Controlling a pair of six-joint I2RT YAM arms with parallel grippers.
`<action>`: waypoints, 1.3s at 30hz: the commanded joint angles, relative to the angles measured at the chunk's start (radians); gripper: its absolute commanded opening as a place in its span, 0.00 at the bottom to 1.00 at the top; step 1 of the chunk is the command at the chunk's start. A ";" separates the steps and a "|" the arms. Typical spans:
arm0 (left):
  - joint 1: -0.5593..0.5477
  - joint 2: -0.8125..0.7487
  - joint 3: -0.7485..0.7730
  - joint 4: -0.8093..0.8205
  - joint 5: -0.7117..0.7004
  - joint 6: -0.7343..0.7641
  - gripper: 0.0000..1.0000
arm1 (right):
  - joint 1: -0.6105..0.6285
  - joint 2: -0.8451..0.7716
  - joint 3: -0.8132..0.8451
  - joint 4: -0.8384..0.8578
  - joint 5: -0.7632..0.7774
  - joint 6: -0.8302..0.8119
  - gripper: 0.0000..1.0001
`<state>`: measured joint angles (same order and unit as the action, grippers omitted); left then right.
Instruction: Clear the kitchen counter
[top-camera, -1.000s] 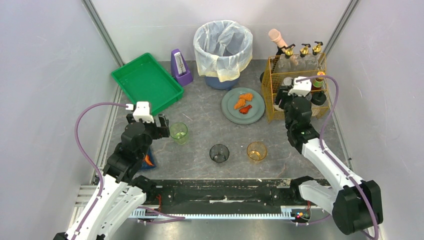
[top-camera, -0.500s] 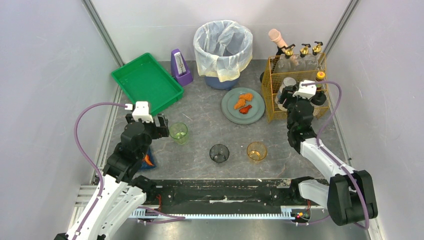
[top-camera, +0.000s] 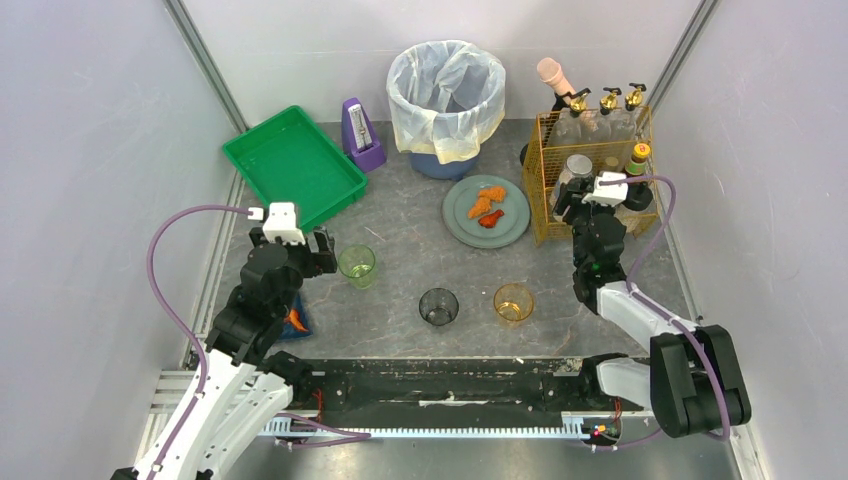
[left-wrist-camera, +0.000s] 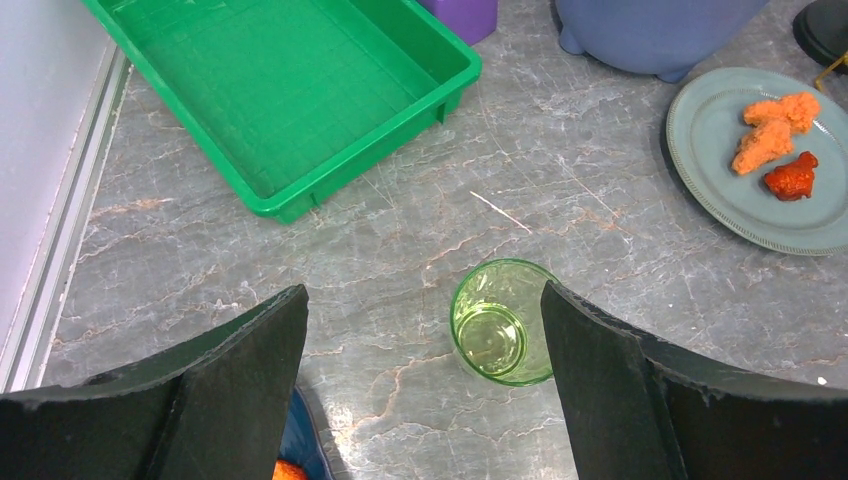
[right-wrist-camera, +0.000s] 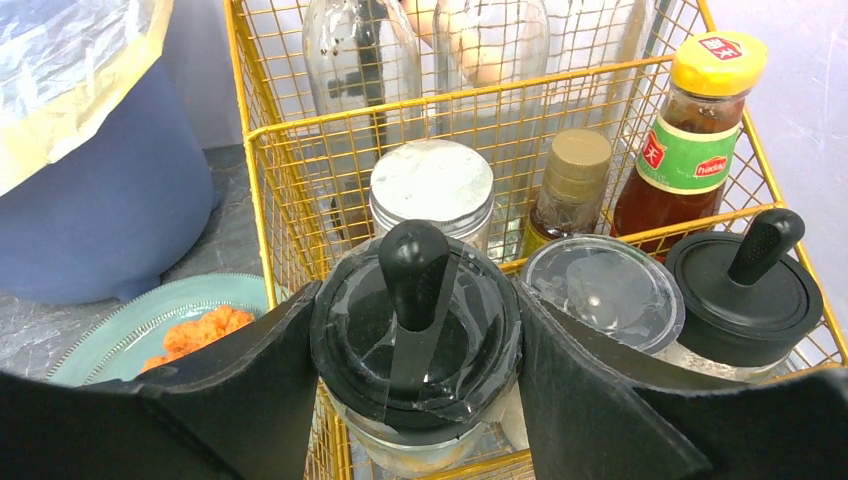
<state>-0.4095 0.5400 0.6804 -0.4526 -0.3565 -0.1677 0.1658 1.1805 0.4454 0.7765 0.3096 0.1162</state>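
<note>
The kitchen counter (top-camera: 400, 290) is dark grey marbled stone. On it stand a green glass (top-camera: 357, 266) (left-wrist-camera: 500, 322), a dark glass (top-camera: 438, 306) and an amber glass (top-camera: 513, 302). A grey-blue plate (top-camera: 470, 228) holds orange food pieces (top-camera: 487, 205). My left gripper (top-camera: 322, 252) (left-wrist-camera: 425, 340) hovers open above the counter, the green glass just inside its right finger, untouched. My right gripper (top-camera: 575, 198) (right-wrist-camera: 415, 350) is shut on a glass jar with a black knobbed lid (right-wrist-camera: 415, 320), at the front-left corner of the yellow wire basket (right-wrist-camera: 258, 190).
The basket (top-camera: 545, 205) holds a clear-lid jar (right-wrist-camera: 600, 290), another black-lid jar (right-wrist-camera: 745, 290), a sauce bottle (right-wrist-camera: 695, 150) and tall bottles. A green tray (top-camera: 293, 165), purple metronome (top-camera: 360, 135) and lined bin (top-camera: 446, 95) stand at the back. A blue item (left-wrist-camera: 300, 450) lies under my left finger.
My right arm has lowered slightly at the basket, jar still gripped. The left arm has not moved.
</note>
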 joint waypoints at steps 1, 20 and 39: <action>0.007 -0.010 0.008 0.050 0.019 -0.004 0.92 | -0.001 0.026 -0.062 0.123 -0.030 0.004 0.00; 0.007 -0.049 0.005 0.049 0.033 -0.007 0.92 | -0.002 0.104 -0.062 -0.011 -0.030 0.048 0.09; 0.006 -0.116 0.000 0.047 0.051 -0.017 0.92 | 0.000 -0.122 0.083 -0.331 -0.086 0.092 0.97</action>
<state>-0.4088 0.4446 0.6804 -0.4473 -0.3294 -0.1680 0.1600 1.1427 0.4313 0.5659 0.2630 0.1745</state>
